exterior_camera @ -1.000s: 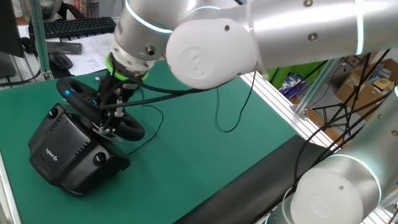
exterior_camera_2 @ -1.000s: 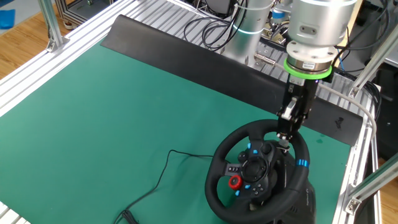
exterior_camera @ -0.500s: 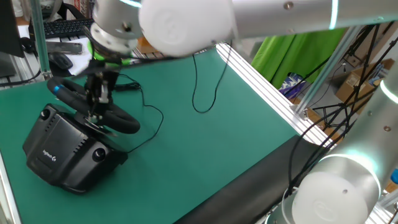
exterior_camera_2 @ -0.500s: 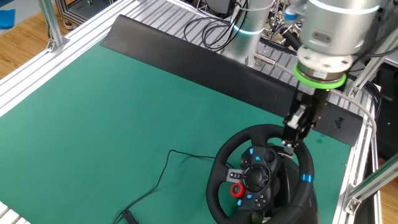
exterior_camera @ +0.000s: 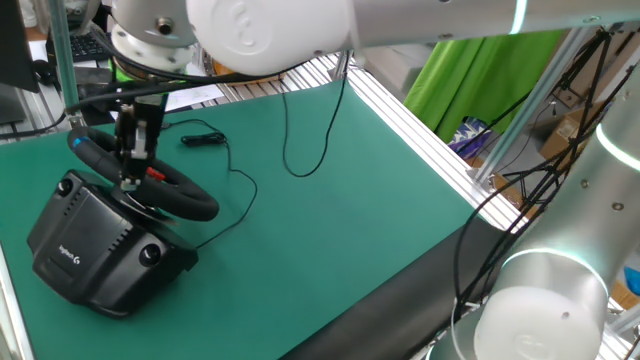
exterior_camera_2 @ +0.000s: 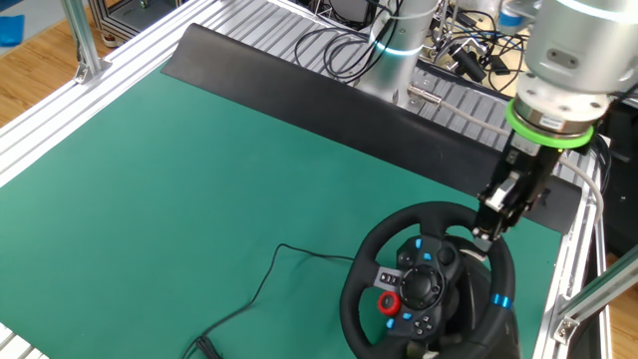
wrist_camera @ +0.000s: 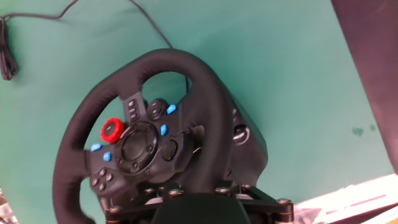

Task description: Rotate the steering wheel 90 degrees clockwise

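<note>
The steering wheel (exterior_camera: 190,202) is a black rim on a bulky black base (exterior_camera: 85,250) at the left of the green mat. The other fixed view shows its rim (exterior_camera_2: 357,299), blue and red hub buttons, and a blue stripe (exterior_camera_2: 498,301) low on the right side. My gripper (exterior_camera: 130,178) reaches down from above and is shut on the rim's upper right part (exterior_camera_2: 485,231). In the hand view the rim (wrist_camera: 67,155) runs under my gripper (wrist_camera: 193,200) at the bottom edge; the fingertips are hidden there.
The wheel's thin black cable (exterior_camera_2: 269,274) trails over the mat (exterior_camera: 330,220). A black strip (exterior_camera_2: 299,80) and aluminium rails border the mat. A black keyboard (exterior_camera: 88,47) and an upright post (exterior_camera: 62,60) stand behind the wheel.
My gripper has swung along with the rim, right and down in the other fixed view. The blue stripe has moved clockwise down the right side. The base has shifted slightly.
</note>
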Controlling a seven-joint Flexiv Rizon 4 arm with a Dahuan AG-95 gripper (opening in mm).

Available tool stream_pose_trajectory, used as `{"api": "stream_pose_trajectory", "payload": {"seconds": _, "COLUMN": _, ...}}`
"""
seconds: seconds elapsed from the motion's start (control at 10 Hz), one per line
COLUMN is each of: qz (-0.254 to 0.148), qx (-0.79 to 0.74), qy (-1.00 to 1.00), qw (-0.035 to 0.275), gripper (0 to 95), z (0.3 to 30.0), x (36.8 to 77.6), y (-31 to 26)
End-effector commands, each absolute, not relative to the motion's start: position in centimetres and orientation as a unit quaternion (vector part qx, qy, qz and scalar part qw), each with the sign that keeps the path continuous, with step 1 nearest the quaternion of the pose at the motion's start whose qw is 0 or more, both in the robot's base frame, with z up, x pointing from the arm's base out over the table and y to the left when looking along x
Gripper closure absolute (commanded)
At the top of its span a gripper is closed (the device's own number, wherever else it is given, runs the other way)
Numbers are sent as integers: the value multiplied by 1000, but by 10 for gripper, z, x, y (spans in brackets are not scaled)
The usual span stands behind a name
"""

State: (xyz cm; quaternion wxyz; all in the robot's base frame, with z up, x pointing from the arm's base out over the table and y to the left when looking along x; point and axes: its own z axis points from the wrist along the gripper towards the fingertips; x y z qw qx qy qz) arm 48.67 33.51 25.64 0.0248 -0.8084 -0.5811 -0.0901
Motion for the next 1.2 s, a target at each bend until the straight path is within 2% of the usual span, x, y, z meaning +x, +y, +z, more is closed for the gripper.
{"api": "stream_pose_trajectory", "payload": {"seconds": 0.1, "qz": -94, "qx": -818, "qy": -567, "qw": 27, "gripper": 950, "z": 259, "x": 490, "y": 338}}
{"api": "stream_pose_trajectory", "payload": {"seconds": 1.2, "qz": -106, "qx": -837, "qy": -536, "qw": 29, "gripper": 950, "z": 269, "x": 509, "y": 359}}
